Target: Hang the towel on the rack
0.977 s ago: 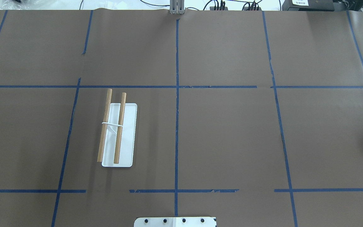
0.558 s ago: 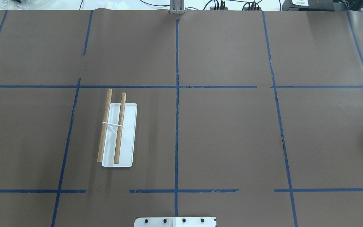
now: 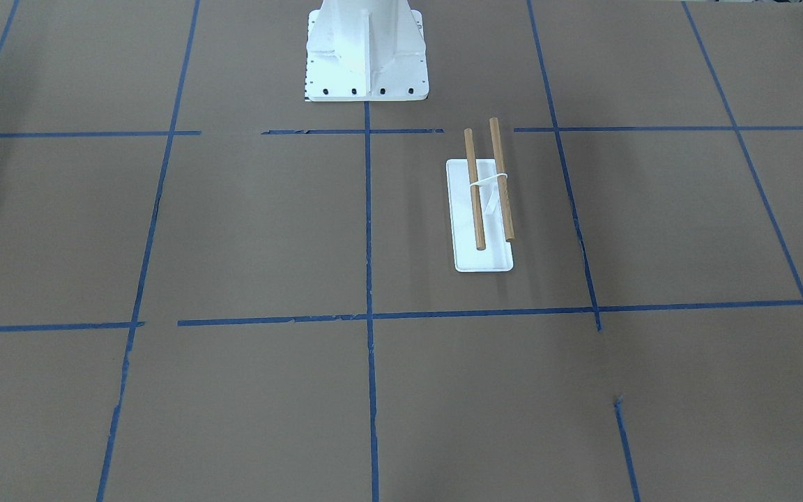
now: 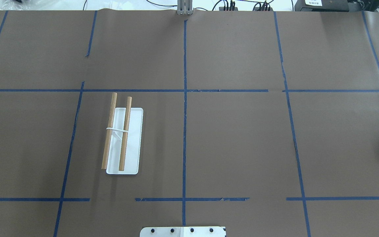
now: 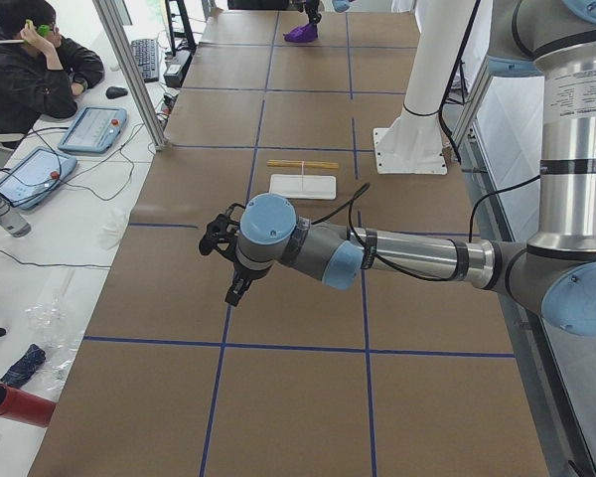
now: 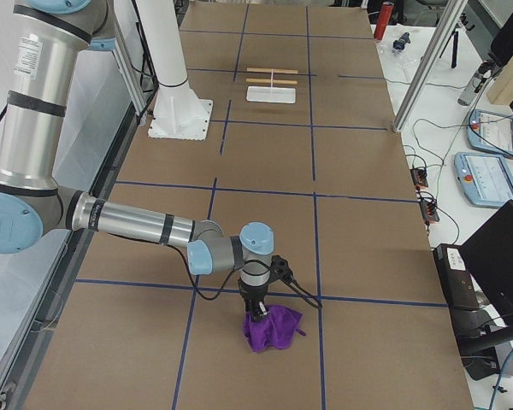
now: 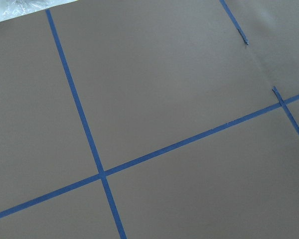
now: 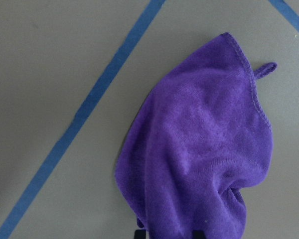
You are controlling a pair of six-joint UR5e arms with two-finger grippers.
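The purple towel (image 8: 199, 144) lies bunched on the brown table, its loop tag at the upper right. In the exterior right view the towel (image 6: 272, 329) sits at the table's near end, under my right gripper (image 6: 255, 309). In the right wrist view my right gripper (image 8: 168, 235) shows only its dark fingertips (image 8: 139, 234) at the bottom edge, closing on the gathered cloth. The rack (image 4: 123, 138) stands on the robot's left half, both dowels bare; it also shows in the front view (image 3: 485, 209). My left gripper (image 5: 228, 268) hovers over bare table; I cannot tell if it is open.
The white bolted pedestal (image 3: 366, 56) stands at the robot's base. Blue tape lines cross the brown table cover. An operator (image 5: 25, 55) sits at a side desk with tablets. A metal post (image 6: 427, 64) stands at the table's edge.
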